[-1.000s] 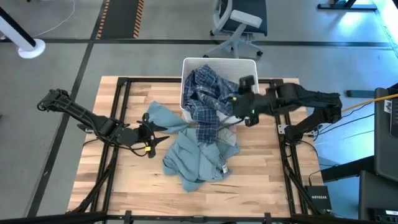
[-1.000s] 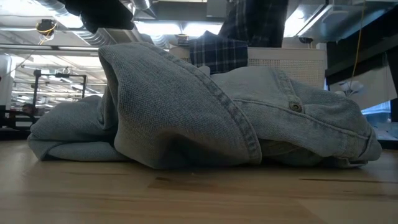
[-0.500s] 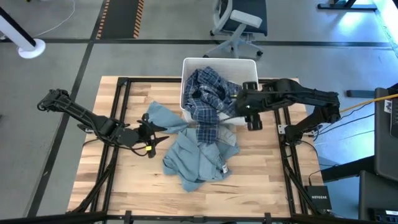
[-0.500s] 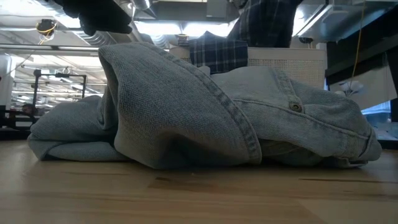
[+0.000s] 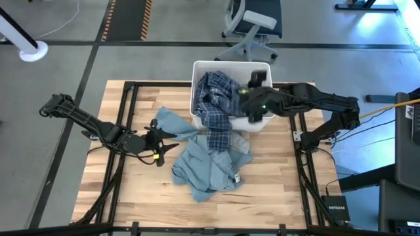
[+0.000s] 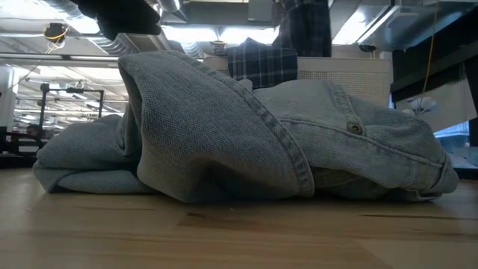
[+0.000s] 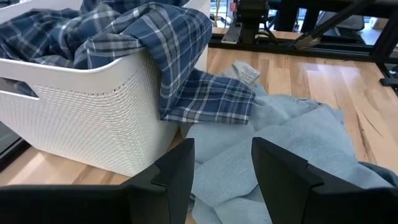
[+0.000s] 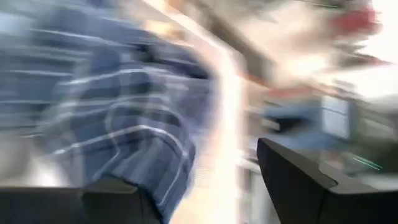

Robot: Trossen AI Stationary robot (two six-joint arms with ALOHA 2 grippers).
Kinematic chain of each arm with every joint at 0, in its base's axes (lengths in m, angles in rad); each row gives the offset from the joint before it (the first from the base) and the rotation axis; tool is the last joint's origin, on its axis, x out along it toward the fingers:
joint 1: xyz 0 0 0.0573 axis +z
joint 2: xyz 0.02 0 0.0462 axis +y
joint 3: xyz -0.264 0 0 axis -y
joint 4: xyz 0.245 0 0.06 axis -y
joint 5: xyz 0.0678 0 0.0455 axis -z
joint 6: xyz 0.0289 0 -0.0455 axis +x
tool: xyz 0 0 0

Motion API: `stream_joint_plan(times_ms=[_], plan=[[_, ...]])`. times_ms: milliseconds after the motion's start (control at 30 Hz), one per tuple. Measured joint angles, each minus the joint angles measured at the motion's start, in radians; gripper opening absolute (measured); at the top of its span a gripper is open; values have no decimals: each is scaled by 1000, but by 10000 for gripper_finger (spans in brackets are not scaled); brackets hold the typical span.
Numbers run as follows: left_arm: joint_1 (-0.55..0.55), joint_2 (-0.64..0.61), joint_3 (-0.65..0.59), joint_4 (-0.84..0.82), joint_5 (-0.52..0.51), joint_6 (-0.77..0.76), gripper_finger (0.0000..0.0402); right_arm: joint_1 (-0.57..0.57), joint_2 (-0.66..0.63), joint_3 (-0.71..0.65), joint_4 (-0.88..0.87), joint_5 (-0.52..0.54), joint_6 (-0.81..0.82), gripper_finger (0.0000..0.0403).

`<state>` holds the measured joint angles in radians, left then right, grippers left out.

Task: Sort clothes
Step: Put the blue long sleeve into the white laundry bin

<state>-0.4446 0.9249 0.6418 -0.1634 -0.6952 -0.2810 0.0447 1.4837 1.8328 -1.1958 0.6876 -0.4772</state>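
A blue-and-white plaid shirt point(image 5: 216, 98) fills the white bin point(image 5: 262, 67) and hangs over its near rim onto the table point(image 7: 208, 102). A light blue-grey garment point(image 5: 210, 164) lies crumpled on the table in front of the bin and fills the low view point(image 6: 246, 142). My right gripper point(image 5: 254, 82) is over the bin's right half, its fingers wide apart, with plaid cloth point(image 8: 118, 112) beside it. My left gripper point(image 5: 161, 141) is open and well above the blue-grey garment's left flap point(image 5: 172, 124). White, pink, black and teal clothes are out of view. My right gripper has plaid cloth point(image 8: 168, 168) lying against the inner side of one finger point(image 8: 118, 199), while the other finger point(image 8: 298, 180) stands well apart from it. The view is blurred, so I cannot tell whether the cloth hangs on that finger. In the low view, plaid cloth point(image 6: 302, 26) hangs high above the bin.
Bare wooden table lies to the left, right and near side of the garments point(image 5: 131, 190). An office chair point(image 5: 252, 23) stands on the floor beyond the bin. The right arm point(image 5: 315, 101) reaches in from the table's right edge.
My right gripper has gone from the bin's near right corner toward the table's far edge and now hangs over the bin. The plaid shirt's upper part has shifted farther into the bin, while the part over the near rim has stayed. The blue-grey garment has not moved.
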Motion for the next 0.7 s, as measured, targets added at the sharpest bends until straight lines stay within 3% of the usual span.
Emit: stream_joint_plan(times_ms=[100, 167, 233, 333, 400, 500, 700], plan=[[0, 0, 0, 0, 0, -4, 155, -18, 0, 0, 114, 172, -92, 234], [0, 0, 0, -1, 0, -4, 155, -44, 0, 1, 143, 199, -132, 234], [0, 0, 0, -1, 0, -5, 155, -82, 0, 1, 106, 121, -118, 234], [0, 0, 0, -3, 0, -7, 155, -145, 2, 1, -66, -126, -1, 234], [0, 0, 0, -6, 0, -7, 155, -166, 13, 1, -198, -236, 72, 234], [0, 0, 0, -7, 0, -7, 155, -165, 20, -6, -359, -263, 162, 234], [0, 0, 0, -5, 0, -9, 155, -88, 7, -20, -370, -294, 246, 234]])
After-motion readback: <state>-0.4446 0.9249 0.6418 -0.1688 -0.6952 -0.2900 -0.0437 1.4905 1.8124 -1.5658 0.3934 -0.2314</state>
